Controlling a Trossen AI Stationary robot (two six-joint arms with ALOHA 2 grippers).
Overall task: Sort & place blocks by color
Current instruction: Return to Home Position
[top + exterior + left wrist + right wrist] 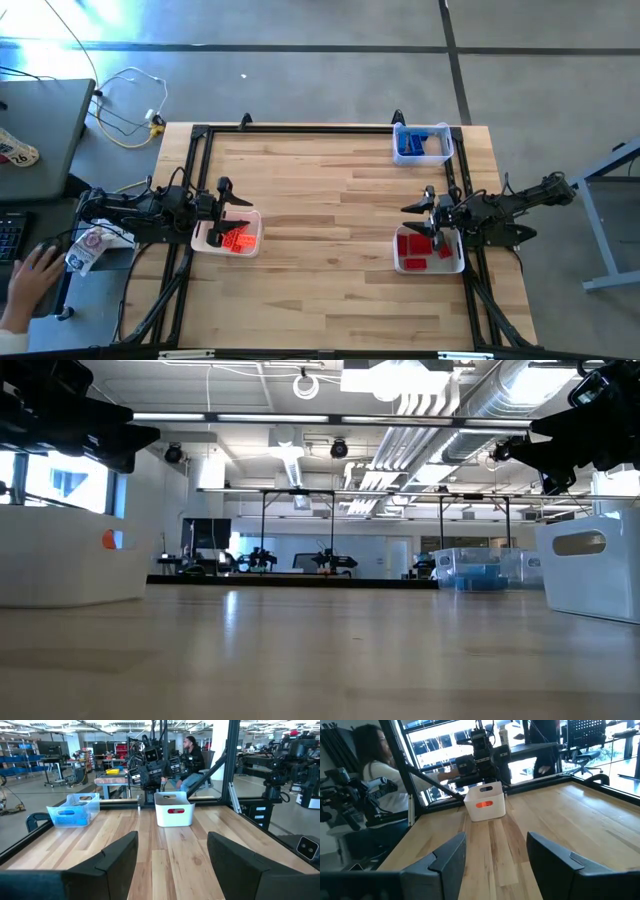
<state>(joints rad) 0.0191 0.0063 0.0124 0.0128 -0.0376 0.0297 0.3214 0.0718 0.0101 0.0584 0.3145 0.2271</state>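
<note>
Logged three colour groups, each in its own container: orange blocks (238, 240) in the left white tray (200, 243) at the left edge of the worktop (330, 210); red blocks (415, 247) in the right white tray (430, 268) at the right edge; blue blocks (410, 145) in the clear bin (447, 145) at the far right corner. Judged the layout deliberate: one container per colour, the two white trays each set close under an arm to keep reaches short, all three well apart so colours cannot mix; spotted no block loose on the boards between them. Taken as the closing step, with sorting apparently complete and only parking of the arms left. Found the left end effector (232, 195) hovering over the far inner corner of the left white tray, raised clear of it in the low view; fingers (117, 857) part open, nothing gripped and nothing touched. Found the right end effector (420, 202) likewise above the far edge of the right white tray; fingers (447, 855) also part open, holding nothing, in contact with nothing. Noted both aimed level across the worktop toward each other, each wrist view looking straight at the opposite tray, with red in one handle slot and orange in the other. Judged this a neutral carrying pose, high enough not to snag a tray wall. Noted also a person's hand (35, 265) at a keyboard off the worktop's left side, well apart from either arm.
</note>
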